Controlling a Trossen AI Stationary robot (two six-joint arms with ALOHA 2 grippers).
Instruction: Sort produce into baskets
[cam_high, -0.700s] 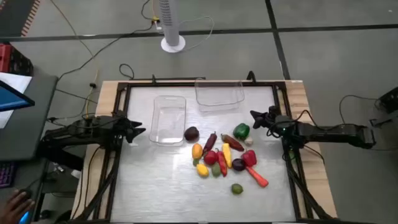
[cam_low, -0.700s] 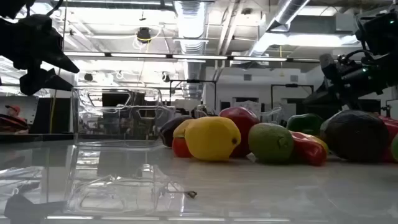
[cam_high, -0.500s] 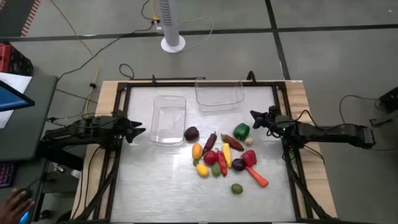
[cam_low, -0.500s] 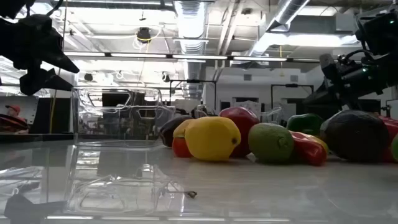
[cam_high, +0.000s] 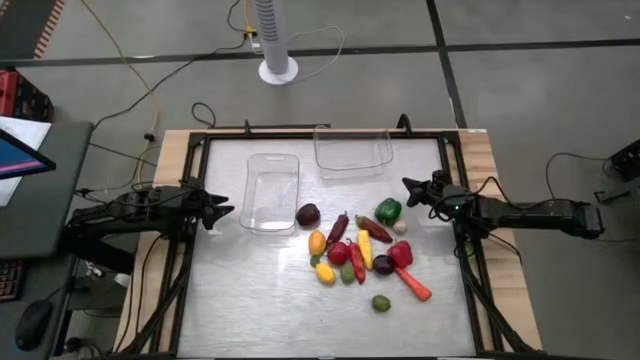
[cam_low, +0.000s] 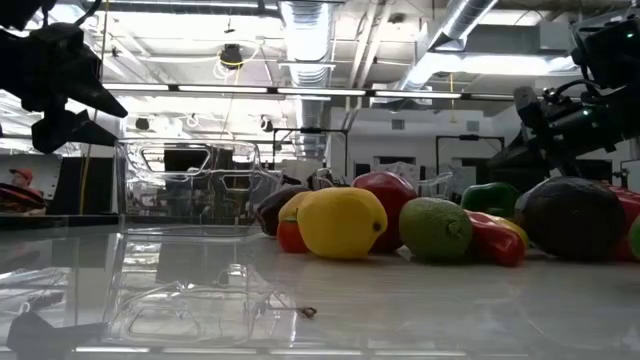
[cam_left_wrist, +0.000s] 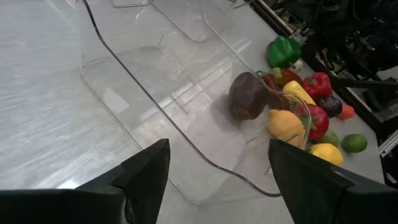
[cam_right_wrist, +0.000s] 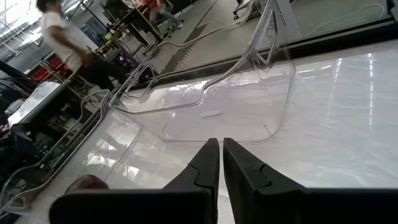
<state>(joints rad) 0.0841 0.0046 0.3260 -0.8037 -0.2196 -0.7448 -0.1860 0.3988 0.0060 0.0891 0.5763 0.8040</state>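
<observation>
Desk (cam_high: 250, 300): brushed metal sheet, glossy, dark frame. Two clear plastic bins with rounded corners: one (cam_high: 272, 192) left of centre, one (cam_high: 353, 149) at the far edge; walls barely readable against the glare. Smooth toy produce (cam_high: 358, 252) heaped right of centre, pieces overlapping, so the count is unclear. Left gripper (cam_high: 222, 211) beside the nearer bin, jaws released, wide apart. Right gripper (cam_high: 410, 187) near the green pepper (cam_high: 389, 210), jaws clenched, holding nothing.

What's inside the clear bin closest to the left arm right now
Nothing shows inside that clear bin; its floor looks bare in the high and left wrist views. The dark purple piece lies outside, by its corner nearest the pile. Whether they touch cannot be told.
</observation>
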